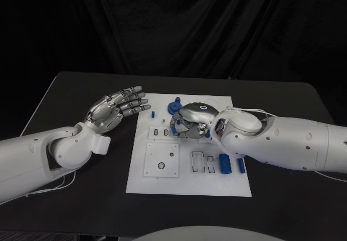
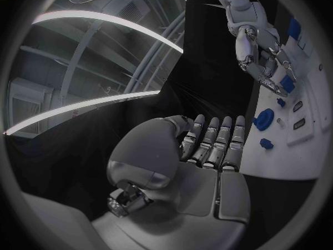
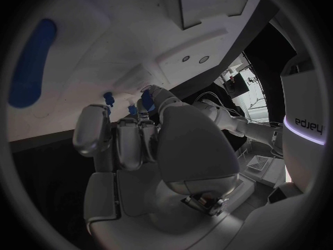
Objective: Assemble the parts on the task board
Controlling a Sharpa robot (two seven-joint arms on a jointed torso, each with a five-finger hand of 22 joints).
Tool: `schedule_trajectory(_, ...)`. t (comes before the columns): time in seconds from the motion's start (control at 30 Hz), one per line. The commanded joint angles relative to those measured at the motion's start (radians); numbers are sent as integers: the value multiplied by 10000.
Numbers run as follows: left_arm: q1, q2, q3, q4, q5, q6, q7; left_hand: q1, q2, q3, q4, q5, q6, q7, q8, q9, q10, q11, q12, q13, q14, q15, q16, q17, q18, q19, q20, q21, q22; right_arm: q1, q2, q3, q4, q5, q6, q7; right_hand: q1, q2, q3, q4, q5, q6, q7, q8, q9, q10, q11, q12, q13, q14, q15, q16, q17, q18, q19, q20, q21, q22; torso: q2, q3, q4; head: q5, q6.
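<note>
Task board [image 1: 189, 173] under right hand [image 1: 189, 123], grip unclear; left hand [image 1: 116, 108] beside it, fingers spread, empty.

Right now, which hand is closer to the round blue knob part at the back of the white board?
The right hand. Its fingers hang just beside the round blue knob part, over the white board. The left hand floats off the board's side, farther away.

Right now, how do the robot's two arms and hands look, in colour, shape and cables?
Both arms are smooth, rounded white shells. The left hand and right hand are silver metal with jointed, segmented fingers and dark gaps at the joints. A thin white cable loops over the right wrist, and another hangs under the left arm. A small lit ring marks the back of the right hand.
</note>
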Motion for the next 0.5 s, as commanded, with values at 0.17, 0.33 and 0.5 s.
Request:
schedule_trajectory(0.17,-24,18,9,10,54,111,58,-99,9,71,-10,34,26,35,54,12,62,1,56,11,66,28,66,11,-53,26,-6,40,-6,-67,4,5,-12,-403,167,-587,-138,54,-42,-55,-12,-46,-50,89,864,29,17,58,455,523,-55,21,881,-135,28,14,1,526,2,0,18,-24,-36)
schedule_trajectory(0.33,-27,23,9,47,54,126,23,-105,10,77,-9,32,9,37,49,10,62,1,56,11,65,28,68,10,-53,25,-6,40,-6,-89,28,5,-62,-474,277,-780,-211,28,-54,-62,-119,-137,-28,53,866,-27,34,29,400,506,-44,-13,850,-117,-8,21,-78,500,-3,-10,15,-19,-62)
schedule_trajectory(0.5,-29,32,9,65,54,141,-6,-105,10,77,-9,32,9,37,49,10,62,1,56,11,65,28,68,10,-53,25,-6,40,-6,-129,91,5,-133,-522,327,-885,-246,16,-47,-82,-190,-232,0,13,863,-75,56,3,358,486,-26,-48,819,-100,-49,33,-164,469,2,-4,25,-25,-76)
